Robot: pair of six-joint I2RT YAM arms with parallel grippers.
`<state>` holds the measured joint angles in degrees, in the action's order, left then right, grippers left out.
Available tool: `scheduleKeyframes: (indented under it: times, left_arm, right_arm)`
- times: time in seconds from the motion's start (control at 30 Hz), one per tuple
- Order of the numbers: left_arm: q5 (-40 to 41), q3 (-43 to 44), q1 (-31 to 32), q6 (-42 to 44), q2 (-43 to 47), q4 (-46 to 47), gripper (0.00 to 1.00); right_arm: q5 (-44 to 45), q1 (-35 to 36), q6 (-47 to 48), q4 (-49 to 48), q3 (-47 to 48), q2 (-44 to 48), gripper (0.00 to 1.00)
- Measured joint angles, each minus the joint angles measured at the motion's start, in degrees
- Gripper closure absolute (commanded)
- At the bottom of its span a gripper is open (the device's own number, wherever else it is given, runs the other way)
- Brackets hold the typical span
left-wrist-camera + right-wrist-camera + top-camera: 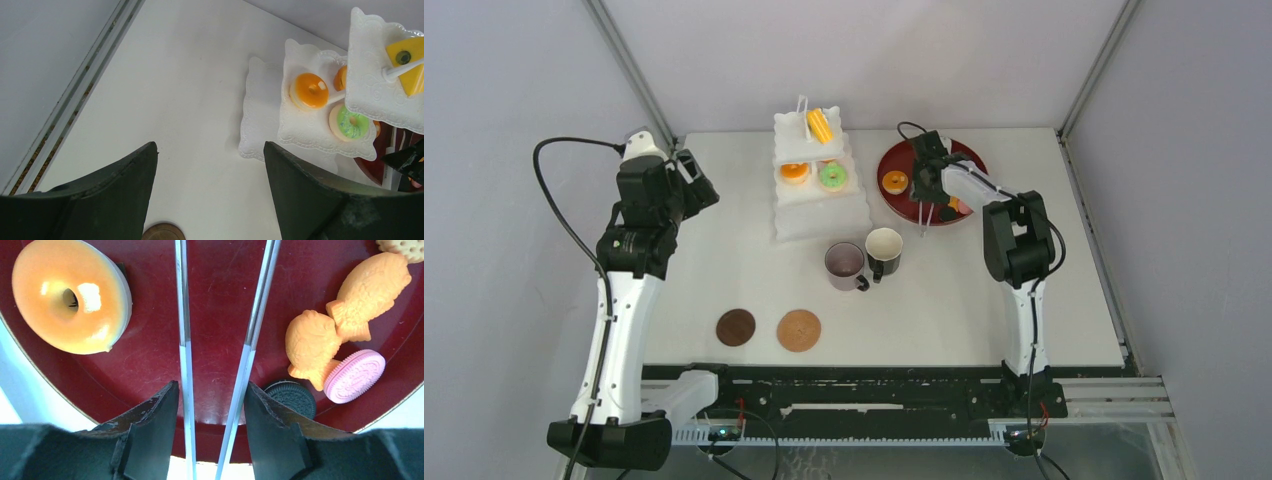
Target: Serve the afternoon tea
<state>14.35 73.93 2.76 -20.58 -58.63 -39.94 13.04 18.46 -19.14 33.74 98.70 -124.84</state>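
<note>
The white three-tier stand [819, 222] at the table's back holds a yellow pastry [820, 125] on top and an orange [794, 172] and a green doughnut [832, 177] on the middle tier. A mauve mug [845, 263] and a black mug [884, 250] stand in front of it. Two brown coasters [735, 327] [799, 330] lie near the front. My right gripper [210, 390] holds the metal tongs [182, 315] above the dark red tray [150, 360], next to an orange doughnut [70, 295]. My left gripper [210, 147] hangs open and empty left of the stand [260, 125].
The tray [902, 208] also carries two orange fish-shaped pastries [367, 287] [310, 342], a pink sandwich biscuit [354, 376] and a black one [290, 397]. The tongs' two arms spread apart over the tray with nothing between them. Grey walls close in the table.
</note>
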Motion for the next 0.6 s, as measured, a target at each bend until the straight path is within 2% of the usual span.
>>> scheduleKeyframes:
  times: [0.13,0.2,0.27,0.6]
  left_arm:
    - [0.00,0.00,0.00,0.00,-0.35,0.02,0.18]
    - [0.00,0.00,0.00,0.00,-0.55,0.02,0.18]
    - [-0.02,0.00,0.00,0.00,-0.76,0.02,0.18]
    - [-0.09,0.00,0.00,0.00,-1.38,0.11,0.18]
  right_arm:
    - [-0.17,-0.22,0.44,0.94,1.95,-1.88,0.43]
    - [-0.39,-0.42,0.74,0.94,2.95,-2.64,0.53]
    - [-0.96,-0.68,0.94,0.96,3.50,-3.04,0.57]
    - [-5.11,-3.39,0.63,3.54,5.79,-3.26,0.55]
